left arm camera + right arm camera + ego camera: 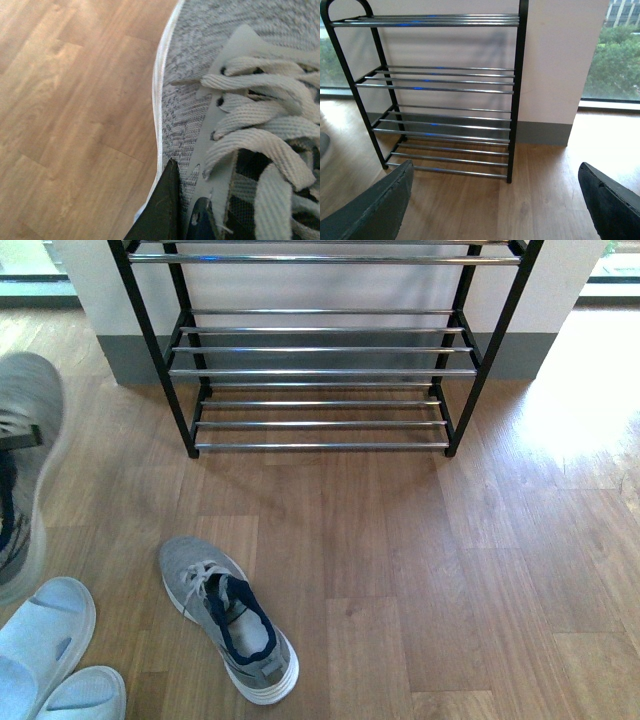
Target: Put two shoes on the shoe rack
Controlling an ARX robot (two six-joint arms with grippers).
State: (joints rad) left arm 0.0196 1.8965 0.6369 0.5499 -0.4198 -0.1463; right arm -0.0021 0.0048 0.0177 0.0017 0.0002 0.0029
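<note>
Your left fingers (161, 215) were clamped on the side wall of the lifted sneaker (25, 470). One finger sat outside, right by the white sole edge. The other was hidden, so I'm only guessing it was down inside the collar. That grip made sense to me: pinching the wall next to the opening let the shoe hang off the floor (420, 570) without crushing the toe. In the front view it showed blurred at the far left, well short of the shoe rack (320, 350), and none of the rack's bars in view had anything on them.

The other sneaker (228, 618) lay on the floor in front of the rack, toe pointing away from you, near the blue slides (45, 650), so it looked like an easy second pick.

Your right fingers (370, 210) were wide apart and empty, aimed at the rack, probably parked out of the left arm's way. The bottom shelf looked like the nearest drop.
</note>
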